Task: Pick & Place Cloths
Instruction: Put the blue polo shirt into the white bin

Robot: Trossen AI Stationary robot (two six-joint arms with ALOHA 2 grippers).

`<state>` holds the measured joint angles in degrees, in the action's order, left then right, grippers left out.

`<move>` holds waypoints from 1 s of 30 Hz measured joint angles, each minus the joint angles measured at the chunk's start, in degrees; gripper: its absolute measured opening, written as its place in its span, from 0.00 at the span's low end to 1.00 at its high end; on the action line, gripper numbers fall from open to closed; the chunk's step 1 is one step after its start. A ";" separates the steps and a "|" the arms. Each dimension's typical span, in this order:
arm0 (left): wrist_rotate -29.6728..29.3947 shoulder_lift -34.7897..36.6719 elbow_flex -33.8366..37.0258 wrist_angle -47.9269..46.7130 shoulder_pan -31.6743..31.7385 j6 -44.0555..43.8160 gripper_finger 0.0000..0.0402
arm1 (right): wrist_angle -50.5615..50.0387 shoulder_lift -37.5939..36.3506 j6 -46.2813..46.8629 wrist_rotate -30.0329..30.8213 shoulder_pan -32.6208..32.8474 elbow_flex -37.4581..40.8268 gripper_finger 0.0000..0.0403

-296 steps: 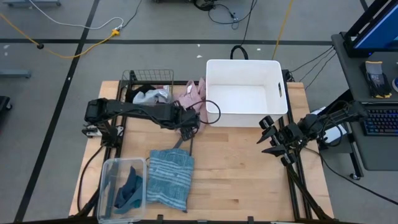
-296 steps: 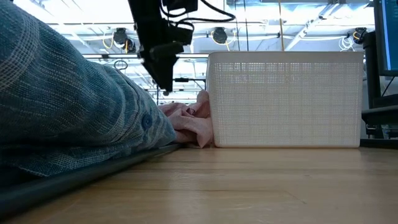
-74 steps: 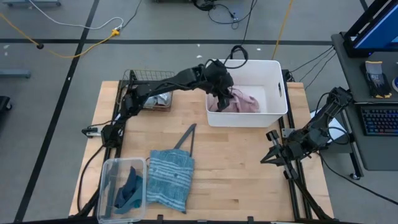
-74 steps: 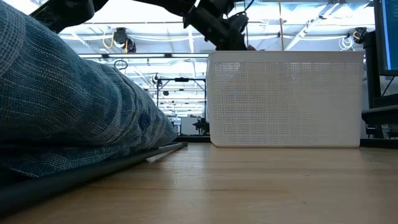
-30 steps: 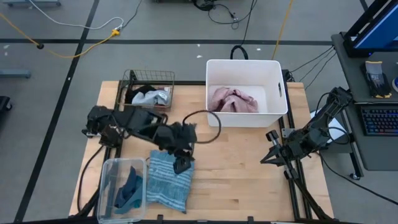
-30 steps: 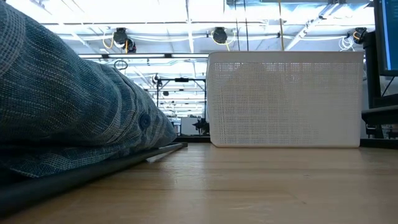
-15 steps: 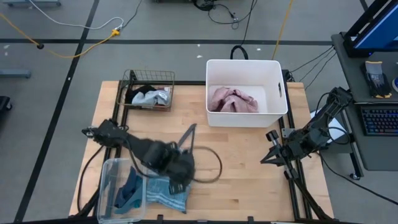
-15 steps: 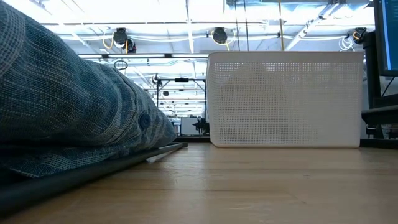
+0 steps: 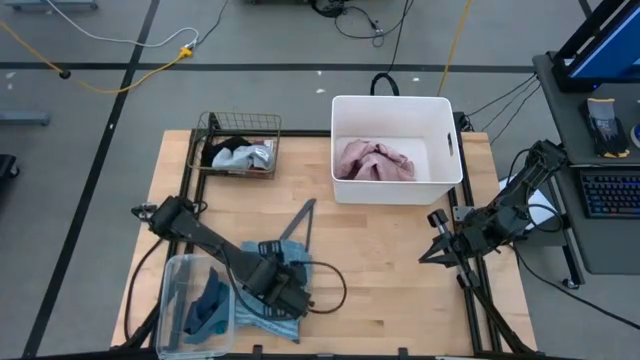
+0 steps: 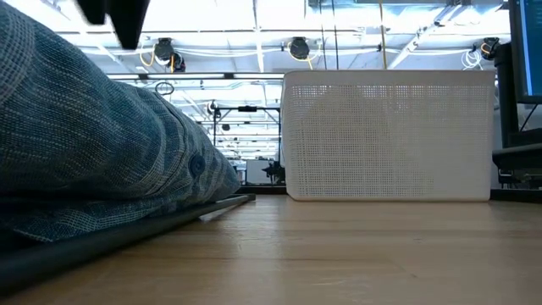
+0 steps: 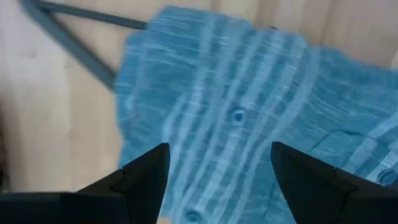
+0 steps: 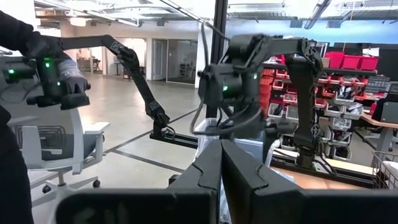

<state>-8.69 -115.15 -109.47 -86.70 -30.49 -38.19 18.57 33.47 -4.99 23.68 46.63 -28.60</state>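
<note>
1. Left gripper (image 11: 217,163) is seen above the blue-striped shirt (image 9: 270,290) on the bench (image 9: 380,260), fingers spread, nothing held.
2. Pink cloth (image 9: 372,160) is seen inside the white bin (image 9: 452,150).
3. Right gripper (image 9: 437,240) is parked above the bench's right side, fingers pressed together.

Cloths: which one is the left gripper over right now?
The blue-striped shirt lying on the table's front left. The left gripper hovers over it, fingers open. The pink cloth sits in the white bin, far from it.
</note>
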 joint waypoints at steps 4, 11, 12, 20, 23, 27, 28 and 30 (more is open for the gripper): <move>3.17 0.02 3.96 2.39 -0.39 2.46 0.71 | 0.00 0.00 0.02 -0.02 0.00 0.00 0.01; 2.43 0.04 9.52 4.79 -0.34 4.91 0.72 | 0.01 0.00 0.02 -0.04 -0.01 0.00 0.01; 2.42 0.07 10.38 5.27 -0.33 5.77 0.72 | 0.02 0.00 0.02 -0.02 0.00 0.00 0.01; 0.40 0.09 20.22 16.27 0.98 7.04 0.72 | 0.01 0.00 0.04 -0.04 0.00 0.00 0.01; 1.43 0.25 25.29 23.88 1.82 8.68 0.72 | 0.02 0.00 0.06 -0.03 0.00 0.00 0.01; 4.40 0.90 31.78 32.89 2.83 9.90 0.69 | 0.00 0.00 2.20 -0.02 0.00 0.00 0.01; 5.18 0.97 32.85 34.30 3.00 9.90 0.68 | 0.00 0.00 3.10 -0.02 0.00 0.00 0.01; 5.82 1.16 34.48 36.50 3.33 9.77 0.62 | 0.00 0.00 4.25 -0.02 0.00 0.00 0.01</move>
<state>-2.87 -113.99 -75.00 -50.20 -27.16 -28.42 18.57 33.47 -0.75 23.66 46.63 -28.60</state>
